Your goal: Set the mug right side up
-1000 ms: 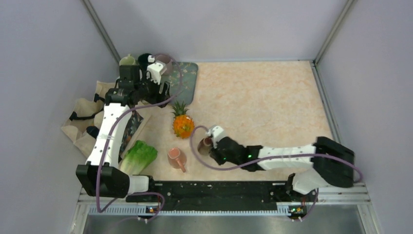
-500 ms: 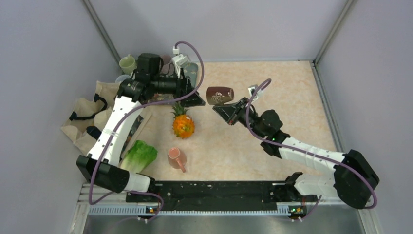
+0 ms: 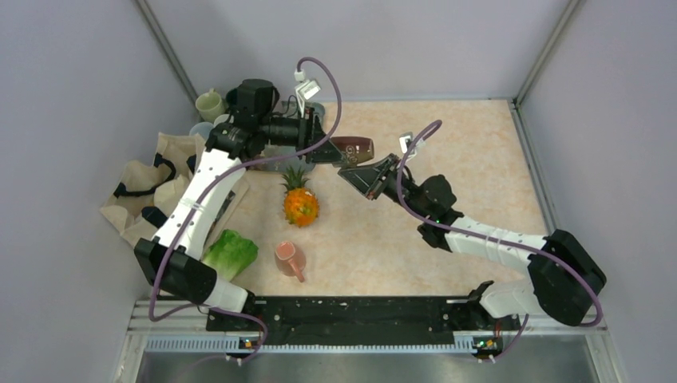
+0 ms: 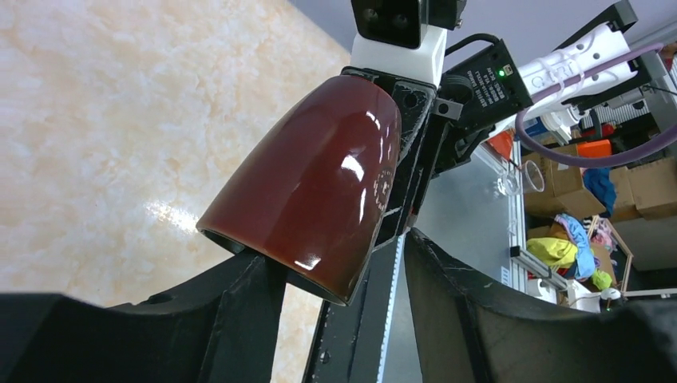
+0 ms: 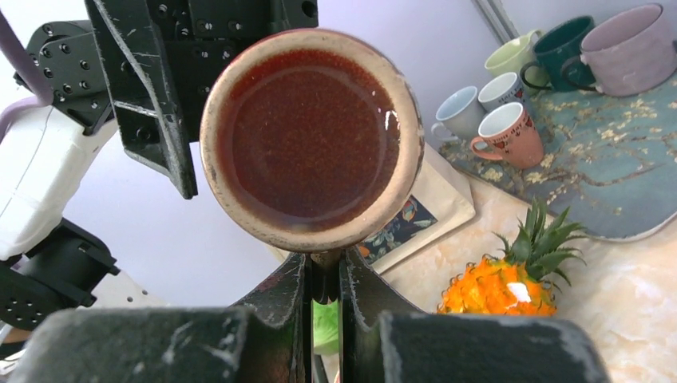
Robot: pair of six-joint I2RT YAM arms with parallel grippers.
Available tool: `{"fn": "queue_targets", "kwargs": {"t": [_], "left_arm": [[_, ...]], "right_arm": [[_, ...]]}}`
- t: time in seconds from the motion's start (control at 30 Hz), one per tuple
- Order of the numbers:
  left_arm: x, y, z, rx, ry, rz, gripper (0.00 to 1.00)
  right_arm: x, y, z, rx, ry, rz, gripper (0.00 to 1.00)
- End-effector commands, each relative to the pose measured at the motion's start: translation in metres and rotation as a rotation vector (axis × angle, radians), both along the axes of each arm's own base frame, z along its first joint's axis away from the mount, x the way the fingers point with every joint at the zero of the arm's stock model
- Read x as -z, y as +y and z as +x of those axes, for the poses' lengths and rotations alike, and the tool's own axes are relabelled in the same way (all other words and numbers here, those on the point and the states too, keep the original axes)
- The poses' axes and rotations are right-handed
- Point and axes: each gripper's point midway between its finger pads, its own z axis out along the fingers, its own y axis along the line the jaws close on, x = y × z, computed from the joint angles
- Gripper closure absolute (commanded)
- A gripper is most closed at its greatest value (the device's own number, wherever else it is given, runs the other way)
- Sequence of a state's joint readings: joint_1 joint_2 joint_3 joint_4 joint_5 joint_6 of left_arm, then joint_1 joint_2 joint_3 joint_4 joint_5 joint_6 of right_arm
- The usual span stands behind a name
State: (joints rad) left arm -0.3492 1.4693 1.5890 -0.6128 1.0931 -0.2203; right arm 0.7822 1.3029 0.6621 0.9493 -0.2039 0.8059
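Ceramic: dark red mug (image 3: 355, 149) is off the table (image 3: 447, 159), in the air between the two arms, lying on its side. It is above the far half of the table, just beyond the pineapple (image 3: 300, 199).

Right pincer (image 3: 362, 167): closed and carrying the mug. In the right wrist view its fingers (image 5: 291, 291) are pressed together on a narrow bit of the mug just under its round, tan-ringed face (image 5: 311, 136). Whether that bit is the handle I cannot tell.

Left pincer (image 3: 326, 152): open, reaching in from the left. In the left wrist view its two fingers straddle the wide end of the mug (image 4: 319, 183). The left-hand finger (image 4: 239, 295) sits right at the rim, possibly touching. The other finger (image 4: 455, 295) stands apart, with a clear gap. The mug's narrow end points away from this pincer, toward the right pincer's body.

Also on the table:
- A lettuce (image 3: 230, 254) is near the left arm's base.
- A pink mug (image 3: 287, 258) stands upside down just right of the lettuce.
- A patterned mat (image 5: 607, 159) at the far left carries several upright mugs.
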Motion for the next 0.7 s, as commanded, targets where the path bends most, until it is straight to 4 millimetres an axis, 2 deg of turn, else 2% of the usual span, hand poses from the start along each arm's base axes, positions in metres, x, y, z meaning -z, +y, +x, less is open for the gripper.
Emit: {"fn": "queue_targets", "kwargs": {"t": [0.0, 0.23, 0.3, 0.33, 0.37, 0.47, 0.5, 0.53, 0.57, 0.6, 0.63, 0.67], "left_arm": [[-0.032, -0.001, -0.003, 0.017, -0.115, -0.044, 0.44], [-0.031, -0.019, -0.016, 0.091, -0.031, -0.085, 0.67], [-0.035, -0.023, -0.016, 0.105, -0.015, -0.103, 0.82], [-0.037, -0.024, -0.015, 0.107, -0.021, -0.111, 0.94], [-0.037, -0.025, -0.013, 0.1, -0.022, -0.108, 1.0], [-0.025, -0.023, 0.0, 0.029, -0.033, -0.06, 1.0], [-0.018, -0.02, 0.008, -0.015, -0.054, -0.019, 1.0], [-0.01, -0.014, 0.021, -0.081, -0.102, 0.048, 1.0], [0.004, -0.002, 0.044, -0.195, -0.163, 0.162, 1.0], [0.015, 0.011, 0.059, -0.258, -0.239, 0.266, 1.0], [0.026, 0.026, 0.076, -0.301, -0.33, 0.374, 1.0], [0.037, 0.04, 0.091, -0.354, -0.379, 0.471, 1.0]], "right_arm": [[-0.052, -0.01, 0.001, 0.017, -0.107, 0.115, 1.0], [-0.053, 0.005, 0.001, -0.061, -0.1, 0.14, 1.0], [-0.047, 0.012, 0.002, -0.091, -0.082, 0.145, 1.0], [-0.044, 0.014, 0.002, -0.102, -0.074, 0.146, 1.0], [-0.041, 0.016, 0.002, -0.111, -0.066, 0.144, 1.0], [-0.028, 0.022, 0.005, -0.123, -0.031, 0.111, 1.0], [-0.022, 0.024, 0.008, -0.118, -0.014, 0.083, 0.89], [-0.012, 0.027, 0.012, -0.11, 0.006, 0.042, 0.69], [-0.002, 0.029, 0.015, -0.099, 0.026, -0.003, 0.47], [0.01, 0.029, 0.02, -0.079, 0.047, -0.054, 0.18], [0.027, 0.028, 0.025, -0.047, 0.087, -0.114, 0.03], [0.039, 0.025, 0.029, -0.022, 0.102, -0.156, 0.01]]}}
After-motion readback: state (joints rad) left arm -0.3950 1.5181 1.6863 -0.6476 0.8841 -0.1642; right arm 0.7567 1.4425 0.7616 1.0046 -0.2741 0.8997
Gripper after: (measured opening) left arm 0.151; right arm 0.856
